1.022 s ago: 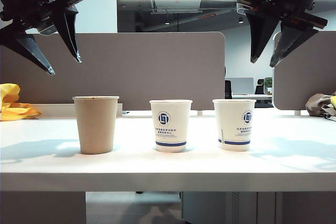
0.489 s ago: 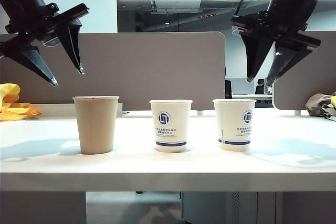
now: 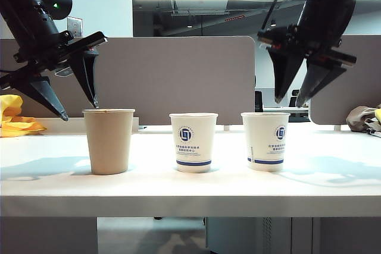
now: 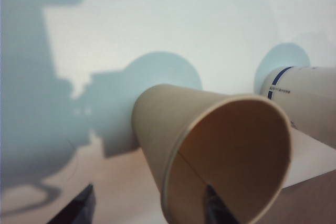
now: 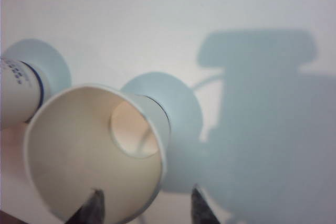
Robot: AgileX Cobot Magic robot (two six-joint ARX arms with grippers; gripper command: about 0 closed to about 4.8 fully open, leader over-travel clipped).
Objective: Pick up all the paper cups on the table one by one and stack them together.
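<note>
Three paper cups stand upright in a row on the white table (image 3: 333, 182), well apart from one another and none stacked. The brown cup (image 3: 108, 141) is on the left and is the tallest. The middle white cup (image 3: 193, 142) and the right white cup (image 3: 265, 141) each carry a blue round logo and a blue band near the base.

The left gripper (image 3: 79, 106) hangs over the far left side of the brown cup, its two dark fingers spread wide and pointing down. One fingertip (image 3: 95, 103) sits just above the cup's rim; the other is out to the left of the cup. In the left wrist view the brown cup (image 4: 210, 156) shows its open mouth, with one fingertip in front of the inside wall and the other outside it; nothing is held.

The right gripper (image 3: 288, 102) hangs just above the right white cup, fingers apart and empty. In the right wrist view that cup (image 5: 94, 156) opens toward the camera, one fingertip over its mouth and one outside the rim.

Grey partition panels (image 3: 178, 78) stand behind the table. A yellow cloth (image 3: 13, 117) lies at the far left.
</note>
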